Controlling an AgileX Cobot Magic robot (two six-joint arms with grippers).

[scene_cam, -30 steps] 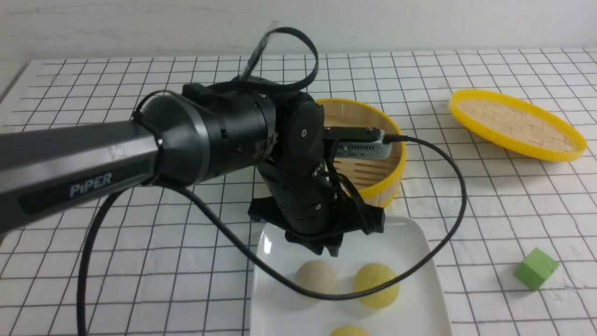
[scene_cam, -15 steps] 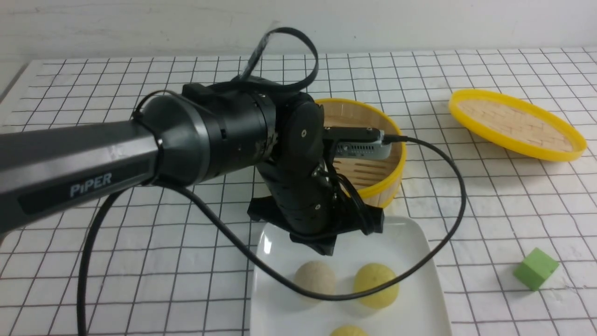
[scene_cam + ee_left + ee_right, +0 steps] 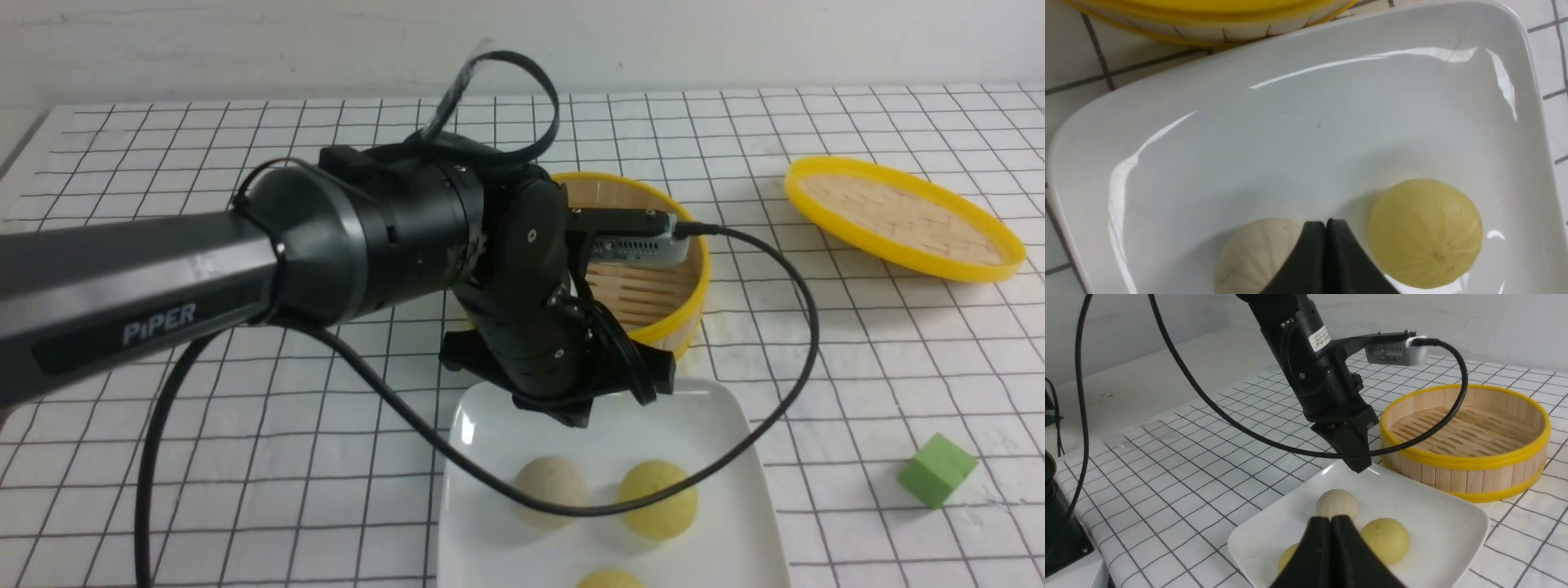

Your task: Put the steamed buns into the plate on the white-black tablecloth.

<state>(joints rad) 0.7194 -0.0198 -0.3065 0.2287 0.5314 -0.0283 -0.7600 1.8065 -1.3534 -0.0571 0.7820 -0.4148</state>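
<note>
Both arms' jaws are pressed shut, holding nothing. The left gripper, slightly parted a second ago, now hangs above the plate's far edge. The right gripper faces the plate from its near side. Three steamed buns sit inside the plate, domes up, round with no long axis: one matte cream, two yellow, faintly pleated. The plate lies on the white-black tablecloth, just beside the bamboo steamer.

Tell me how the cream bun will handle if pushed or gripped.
The cream bun looks domed with a flat base, so it probably slides on the glossy plate rather than rolls. Its matte, pleated skin likely grips well.
</note>
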